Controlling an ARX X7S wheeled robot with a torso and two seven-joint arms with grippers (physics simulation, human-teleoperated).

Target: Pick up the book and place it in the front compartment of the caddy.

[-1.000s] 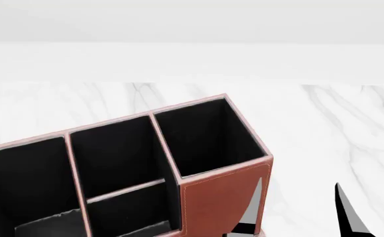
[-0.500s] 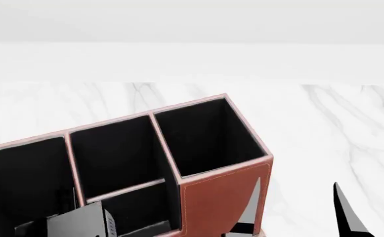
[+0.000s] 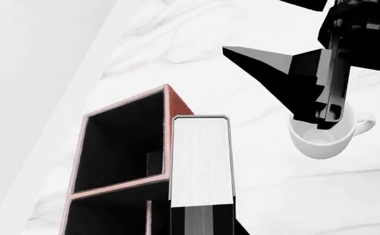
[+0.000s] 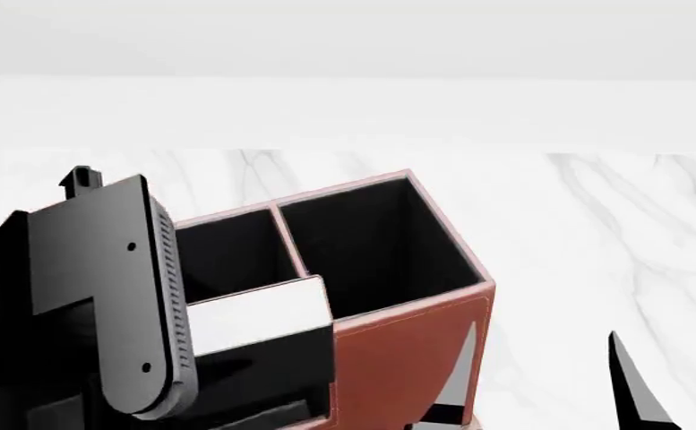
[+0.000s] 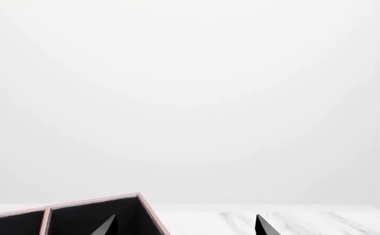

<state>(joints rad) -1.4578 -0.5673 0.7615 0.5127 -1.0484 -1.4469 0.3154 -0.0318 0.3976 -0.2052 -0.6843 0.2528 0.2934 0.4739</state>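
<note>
My left gripper (image 3: 201,226) is shut on the book (image 3: 201,161), a black-covered book with its white page edge up. In the head view the left arm's black body (image 4: 97,305) fills the left side and holds the book (image 4: 258,313) above the middle of the red-brown caddy (image 4: 408,358), next to the tall square end pocket (image 4: 372,246). Only the far middle pocket (image 4: 234,255) shows. The cross divider and the near middle pocket are hidden behind the book and gripper. My right gripper (image 4: 545,376) is open and empty to the right of the caddy.
A white mug (image 3: 324,139) stands on the white marble table (image 4: 611,233) to the right of the caddy, under the right gripper's fingers (image 3: 275,68). The caddy's tall pocket (image 3: 121,142) lies beside the book. A pale wall rises behind the table.
My left arm has risen into the head view from the lower left, bringing the book up over the caddy's middle pockets. The right gripper and the caddy have not moved.
</note>
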